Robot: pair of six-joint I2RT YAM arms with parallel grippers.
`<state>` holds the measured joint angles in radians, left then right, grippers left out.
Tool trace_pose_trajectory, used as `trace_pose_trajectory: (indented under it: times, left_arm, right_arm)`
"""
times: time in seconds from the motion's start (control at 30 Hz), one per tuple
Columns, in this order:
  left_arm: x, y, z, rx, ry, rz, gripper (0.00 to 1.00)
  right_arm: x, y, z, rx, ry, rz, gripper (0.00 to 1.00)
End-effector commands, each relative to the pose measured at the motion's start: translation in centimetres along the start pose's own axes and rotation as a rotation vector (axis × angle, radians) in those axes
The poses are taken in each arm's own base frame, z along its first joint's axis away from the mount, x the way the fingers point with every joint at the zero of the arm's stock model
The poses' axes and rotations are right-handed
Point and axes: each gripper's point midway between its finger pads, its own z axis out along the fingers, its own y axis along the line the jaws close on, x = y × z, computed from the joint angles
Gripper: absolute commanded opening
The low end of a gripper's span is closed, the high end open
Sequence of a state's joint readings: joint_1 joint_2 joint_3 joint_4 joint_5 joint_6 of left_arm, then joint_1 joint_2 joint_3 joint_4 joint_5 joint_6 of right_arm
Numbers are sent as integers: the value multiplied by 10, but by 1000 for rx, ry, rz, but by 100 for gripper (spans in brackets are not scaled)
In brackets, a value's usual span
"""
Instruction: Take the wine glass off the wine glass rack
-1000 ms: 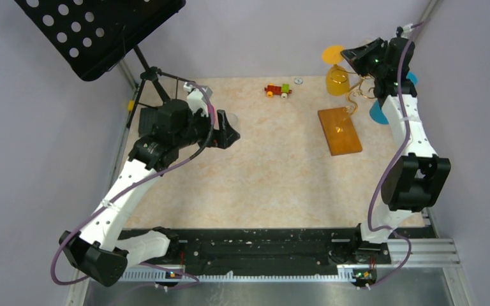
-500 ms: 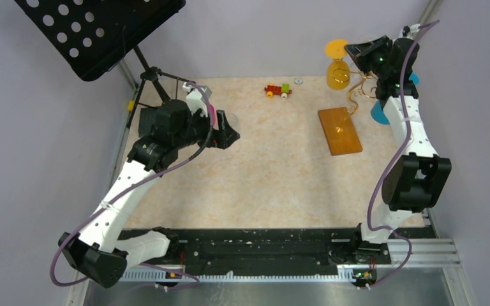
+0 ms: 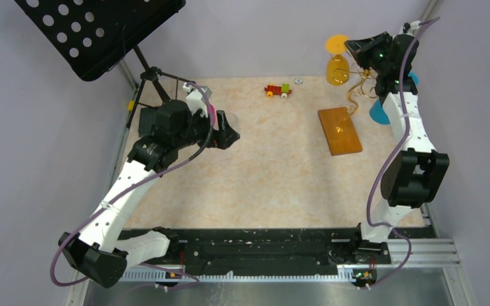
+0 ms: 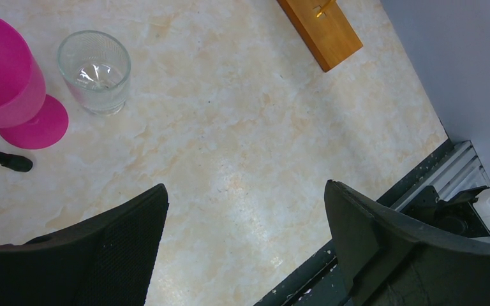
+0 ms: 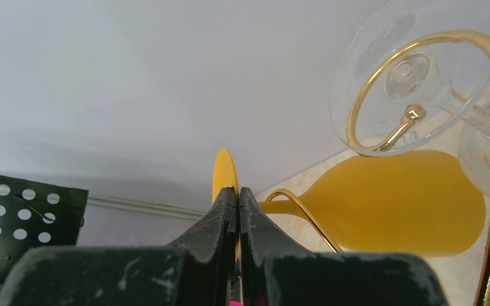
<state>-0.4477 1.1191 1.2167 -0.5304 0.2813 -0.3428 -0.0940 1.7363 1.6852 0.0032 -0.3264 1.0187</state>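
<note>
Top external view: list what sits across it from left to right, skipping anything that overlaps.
black music stand → left gripper → toy train → yellow wine glass → blue item beside the right arm

A black perforated music stand on a tripod overhangs the far left corner of the beige marbled worktop. A toy train sits near the far edge, with a small silvery disc just beside it. A clear tumbler stands beside a magenta goblet.

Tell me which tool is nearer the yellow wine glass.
Right. The right tool is shut on the yellow wine glass at the rack; the left tool hovers far away, near a clear tumbler.
</note>
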Motion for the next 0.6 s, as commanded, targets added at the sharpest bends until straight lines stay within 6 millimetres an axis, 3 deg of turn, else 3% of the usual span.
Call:
trace_pose_trajectory:
  times: [0.0, 0.37, 0.57]
  left_arm:
    - [-8, -6, -4, 27, -43, 12, 96]
    - [-10, -9, -3, 41, -45, 13, 96]
    - [-10, -9, -2, 43, -43, 14, 96]
  right_arm:
    - [-19, 19, 1, -44, -55, -17, 0]
    - [-45, 26, -24, 5, -210, -24, 0]
    - [-45, 28, -29, 16, -216, 21, 0]
